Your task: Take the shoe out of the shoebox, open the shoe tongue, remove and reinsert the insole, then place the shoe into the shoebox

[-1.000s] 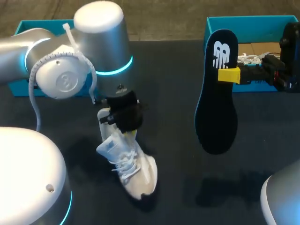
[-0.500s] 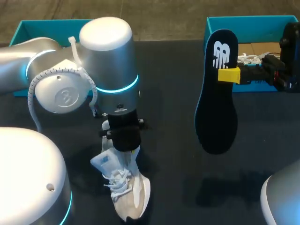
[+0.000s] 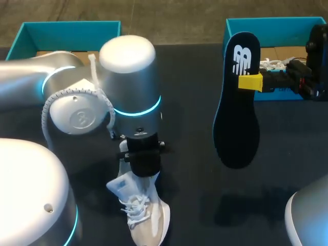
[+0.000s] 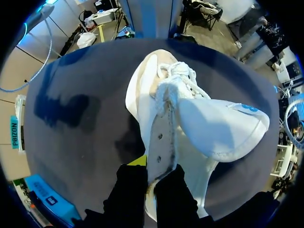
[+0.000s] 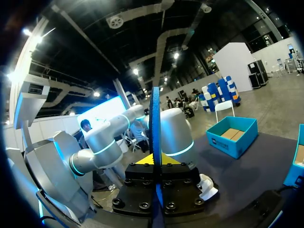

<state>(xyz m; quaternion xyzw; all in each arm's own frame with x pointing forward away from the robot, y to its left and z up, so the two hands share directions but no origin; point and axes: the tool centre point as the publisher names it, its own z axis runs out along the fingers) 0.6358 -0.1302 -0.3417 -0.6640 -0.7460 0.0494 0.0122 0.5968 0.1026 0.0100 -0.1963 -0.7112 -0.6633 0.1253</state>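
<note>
On the dark table (image 3: pixel 195 77), the left arm (image 3: pixel 128 92) stands vertical over the white shoe (image 3: pixel 146 220), left gripper (image 4: pixel 153 175) clamped on its eyelet edge; right of the shoe, the right gripper (image 3: pixel 250 82) pinches the black insole (image 3: pixel 236 118) upright; behind the shoe, the left shoebox (image 3: pixel 66 28) shows a brown floor and the right shoebox (image 3: pixel 277 23) holds something white.

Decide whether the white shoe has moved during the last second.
Yes. The shoe, gripped by the left end effector, slid toward the near edge of the table, away from the left teal shoebox.
</note>
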